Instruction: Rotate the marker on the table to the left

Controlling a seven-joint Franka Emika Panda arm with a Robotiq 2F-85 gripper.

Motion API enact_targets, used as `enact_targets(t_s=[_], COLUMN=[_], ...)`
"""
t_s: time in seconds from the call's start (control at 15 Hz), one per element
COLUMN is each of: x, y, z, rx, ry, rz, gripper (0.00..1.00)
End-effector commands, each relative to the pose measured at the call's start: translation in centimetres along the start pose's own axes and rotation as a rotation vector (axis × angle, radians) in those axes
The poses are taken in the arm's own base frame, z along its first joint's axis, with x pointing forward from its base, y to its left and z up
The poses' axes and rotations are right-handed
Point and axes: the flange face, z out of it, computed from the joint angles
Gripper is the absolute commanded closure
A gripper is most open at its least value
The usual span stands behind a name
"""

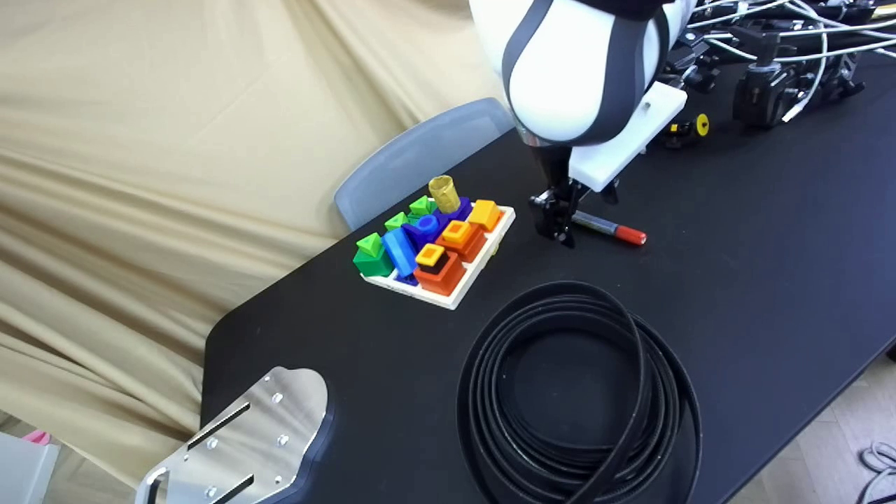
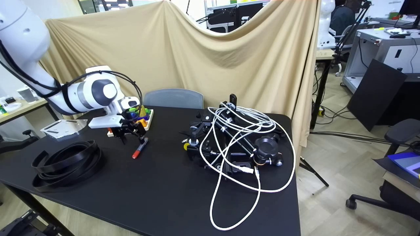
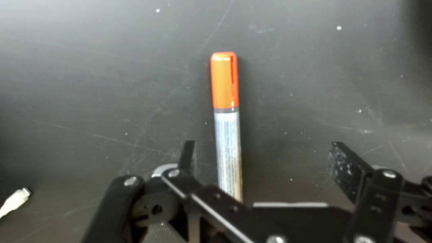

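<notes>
The marker (image 3: 228,141) lies flat on the black table (image 3: 101,101), its red cap pointing away from the gripper in the wrist view. Its lower end is hidden behind the gripper. It also shows in both exterior views (image 1: 602,225) (image 2: 139,149). My gripper (image 3: 262,142) is open, with one finger on each side of the marker's body. The marker is nearer the left finger in the wrist view and appears apart from both. The gripper is low over the marker's blue-grey end in both exterior views (image 1: 585,213) (image 2: 134,139).
A colourful block toy (image 1: 441,245) stands beside the gripper. A black cable coil (image 1: 483,392) lies near the marker. A metal plate (image 1: 280,420) is at the table's end. Black tripod gear with white cables (image 2: 242,144) lies on the table. A grey chair (image 2: 174,98) stands behind.
</notes>
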Motion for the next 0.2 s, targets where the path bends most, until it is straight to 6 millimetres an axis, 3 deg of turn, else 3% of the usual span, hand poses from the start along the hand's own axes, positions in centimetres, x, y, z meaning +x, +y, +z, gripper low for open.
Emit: enact_targets(t_s=[0.0,0.13], x=[-1.33,-2.31], y=[0.81,1.24], z=[-2.17,-2.91], rx=[-0.011,-0.029], ry=[-0.086,-0.149], rz=[0.016,0.015], gripper=[0.0,0.0])
